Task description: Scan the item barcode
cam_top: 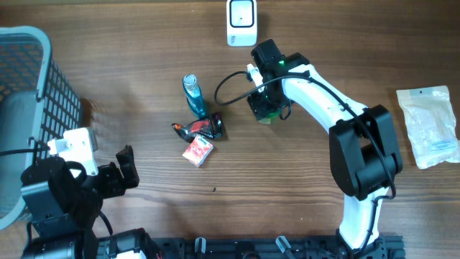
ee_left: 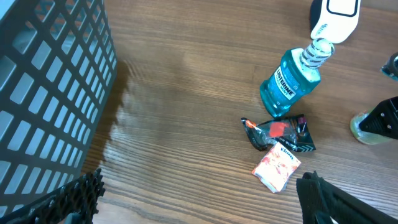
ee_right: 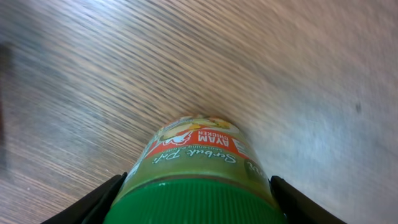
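Near the scanner point(cam_top: 241, 21), right hand point(cam_top: 266, 104) straddles the green-lid jar point(ee_right: 198, 155), upright on the desk point(cam_top: 251, 208); can't tell if clamped. Risk: weak grip on smooth lid, jar slips/tips on lift. Left hand point(cam_top: 122, 171) spread wide, empty.

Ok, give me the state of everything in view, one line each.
right gripper: fingers flank the jar, grip unclear.
jar: green lid on.
left gripper: open, empty.
mouthwash bottle: upright, capped.
black packet: crumpled, lying flat.
red sachet: flat, beside the packet.
scanner: standing at the far side.
clear bag: flat, untouched.
basket: upright.
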Robot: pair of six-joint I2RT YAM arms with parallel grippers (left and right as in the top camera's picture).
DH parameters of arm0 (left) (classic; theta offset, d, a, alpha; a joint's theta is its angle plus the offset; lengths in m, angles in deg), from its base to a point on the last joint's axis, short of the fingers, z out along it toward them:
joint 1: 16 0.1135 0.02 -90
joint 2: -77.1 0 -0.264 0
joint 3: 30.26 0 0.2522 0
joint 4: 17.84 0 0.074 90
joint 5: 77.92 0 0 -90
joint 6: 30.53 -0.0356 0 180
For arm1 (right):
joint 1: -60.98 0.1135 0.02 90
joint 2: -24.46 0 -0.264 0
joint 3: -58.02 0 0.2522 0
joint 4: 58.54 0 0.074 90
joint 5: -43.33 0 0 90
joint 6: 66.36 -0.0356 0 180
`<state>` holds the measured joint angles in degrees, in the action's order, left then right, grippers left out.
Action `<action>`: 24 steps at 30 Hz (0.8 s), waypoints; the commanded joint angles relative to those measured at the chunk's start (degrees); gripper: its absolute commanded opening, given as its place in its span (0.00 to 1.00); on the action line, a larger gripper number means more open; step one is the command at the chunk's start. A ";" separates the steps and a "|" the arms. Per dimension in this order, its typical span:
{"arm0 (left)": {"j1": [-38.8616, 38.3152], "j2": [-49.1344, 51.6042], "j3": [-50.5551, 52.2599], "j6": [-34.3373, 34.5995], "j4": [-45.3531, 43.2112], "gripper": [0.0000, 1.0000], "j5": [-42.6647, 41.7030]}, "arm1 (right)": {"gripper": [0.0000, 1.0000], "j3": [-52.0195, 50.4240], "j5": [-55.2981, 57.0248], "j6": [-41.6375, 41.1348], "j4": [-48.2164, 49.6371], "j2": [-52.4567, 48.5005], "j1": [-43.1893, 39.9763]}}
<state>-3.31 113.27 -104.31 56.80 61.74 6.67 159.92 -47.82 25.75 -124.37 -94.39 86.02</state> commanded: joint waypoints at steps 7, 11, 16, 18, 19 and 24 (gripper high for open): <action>-0.33 -0.09 0.04 0.55 -0.17 1.00 -0.28 | 0.64 0.81 -2.60 -51.43 -8.52 -0.39 -0.09; -0.33 -0.09 0.04 0.55 -0.15 1.00 -0.28 | 0.72 0.79 -5.16 -79.71 -9.92 -0.39 -0.07; -0.33 -0.09 0.04 0.57 -0.15 1.00 -0.28 | 1.00 0.79 -7.50 -97.20 -10.10 -0.24 2.58; -0.33 -0.09 0.02 0.55 -0.15 1.00 -0.28 | 1.00 0.81 -6.01 -96.56 -9.35 0.72 3.21; -0.33 -0.09 0.02 0.55 -0.17 1.00 -0.28 | 1.00 0.81 -4.76 -95.78 -9.66 1.84 3.30; -0.33 -0.09 0.04 0.55 -0.15 1.00 -0.28 | 1.00 0.81 1.09 -78.64 -10.95 14.82 3.30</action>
<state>-3.31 113.27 -104.31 56.80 61.74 6.67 160.11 -50.35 -62.51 -134.51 -88.66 89.49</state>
